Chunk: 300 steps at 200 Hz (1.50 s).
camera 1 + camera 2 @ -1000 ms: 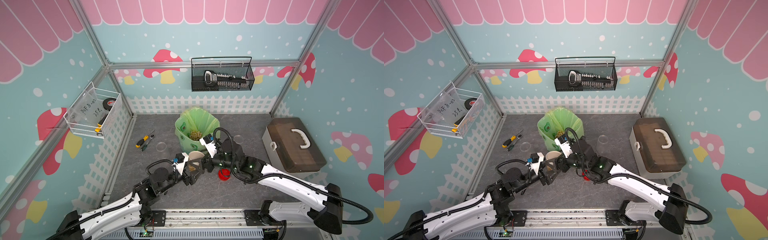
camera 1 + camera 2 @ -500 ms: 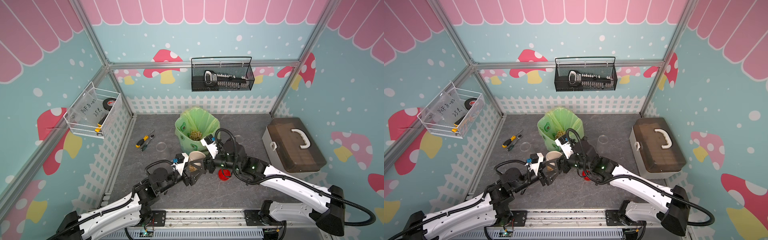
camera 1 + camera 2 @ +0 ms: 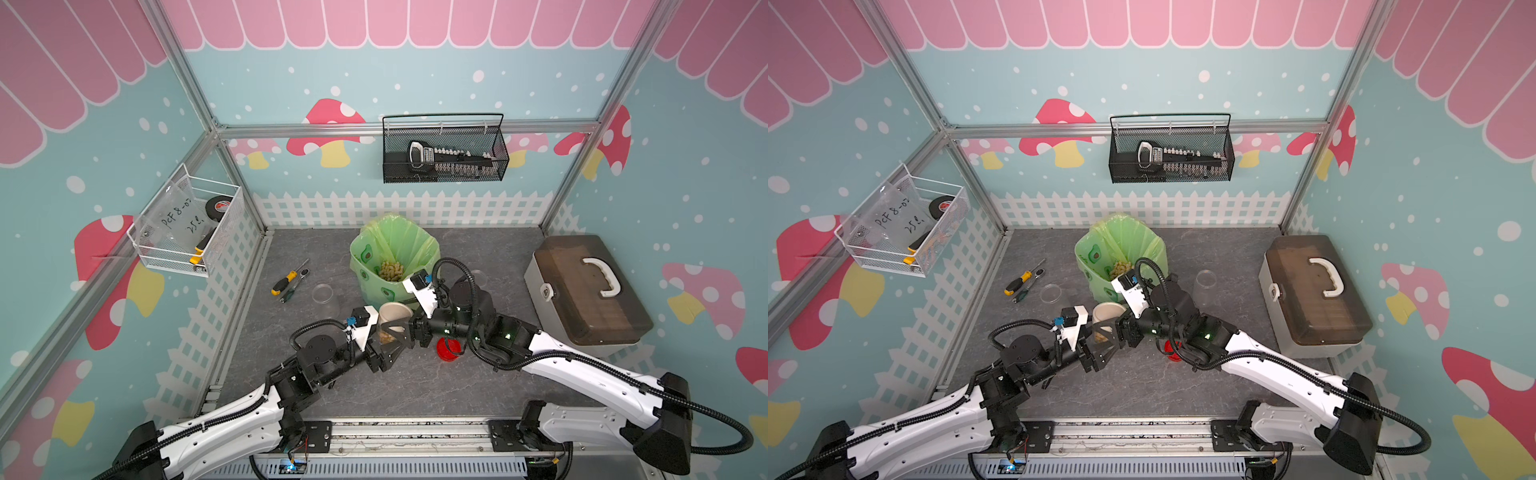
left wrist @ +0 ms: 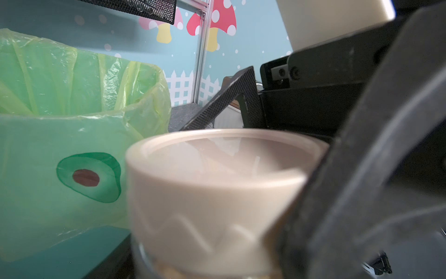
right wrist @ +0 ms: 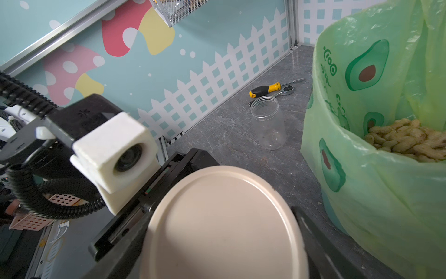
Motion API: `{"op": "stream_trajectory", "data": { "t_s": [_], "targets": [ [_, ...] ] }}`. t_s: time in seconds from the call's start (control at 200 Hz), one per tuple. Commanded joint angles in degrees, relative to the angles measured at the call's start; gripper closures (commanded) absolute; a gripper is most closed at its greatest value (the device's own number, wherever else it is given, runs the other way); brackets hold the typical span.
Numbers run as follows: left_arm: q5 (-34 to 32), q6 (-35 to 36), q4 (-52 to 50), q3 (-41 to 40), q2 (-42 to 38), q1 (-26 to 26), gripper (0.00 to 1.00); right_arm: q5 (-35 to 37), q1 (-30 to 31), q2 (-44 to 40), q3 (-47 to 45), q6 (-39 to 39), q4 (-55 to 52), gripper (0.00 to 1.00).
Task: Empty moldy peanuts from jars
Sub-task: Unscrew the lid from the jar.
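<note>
Across the enclosure floor, a grey marbled table (image 3: pixel 415 386) is carrying everything. Against its right edge a brown translucent plastic toolbox (image 3: pixel 590 291) with a white handle is sitting shut. Near the back centre a bin lined with a green avocado-print bag (image 3: pixel 361 266) is standing upright. Just in front of it, both arms are meeting at a squat clear round jar (image 3: pixel 387 336). The left tool (image 3: pixel 390 334) is clamping the jar's clear body. The right tool (image 3: pixel 401 322) is pinching the flat beige round lid (image 3: pixel 395 313) by its rim (the right wrist view is showing dark fingers (image 5: pixel 321 246) hugging the disc's edges). The lid is sitting on the jar's mouth. Two empty clear lidless jars are standing well apart on the table, one (image 3: pixel 324 296) left of the bin and one (image 3: pixel 1204 286) right of it. A red screw lid (image 3: pixel 451 350) is lying under the right arm. A yellow-and-black screwdriver (image 3: pixel 284 281) is lying near the left empty jar. Smallest of all, the moldy peanuts (image 3: pixel 390 270) are lying heaped in the bag's bottom, and more are showing through the held jar's wall.
</note>
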Motion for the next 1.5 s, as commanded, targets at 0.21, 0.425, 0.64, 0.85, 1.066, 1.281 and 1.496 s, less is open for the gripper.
{"op": "stream_trajectory", "data": {
  "t_s": [0.21, 0.425, 0.64, 0.85, 1.066, 1.281, 1.496],
  "targets": [
    [5.24, -1.43, 3.28, 1.64, -1.93, 0.68, 0.55, -23.56, -4.29, -2.26, 0.04, -4.55, 2.69, 0.36],
    [7.56, -1.72, 3.61, 2.08, -1.02, 0.74, 0.55, -34.56, -7.45, 0.04, 0.67, -5.58, 5.04, 0.37],
    [7.35, -1.46, 3.63, 2.23, 0.02, 1.02, 0.55, -33.61, -9.9, 1.35, 3.28, -6.06, 4.82, 0.37],
    [7.12, -1.54, 3.48, 2.08, -0.47, 1.2, 0.55, -30.01, -11.15, 1.55, 3.63, -5.72, 5.0, 0.38],
    [6.8, -1.46, 2.81, 2.06, -1.08, 1.52, 0.55, -25.23, -11.26, 1.37, 3.39, -5.29, 5.22, 0.39],
    [3.66, -1.19, 2.2, 1.32, -2.19, 1.63, 0.55, -20.9, -11.65, 1.39, 2.52, -6.14, 3.43, 0.4],
    [-1.21, -1.39, 1.49, 1.04, -1.69, 1.8, 0.56, -13.37, -11.85, -0.9, 0.16, -5.85, 1.74, 0.41]
  ]
}}
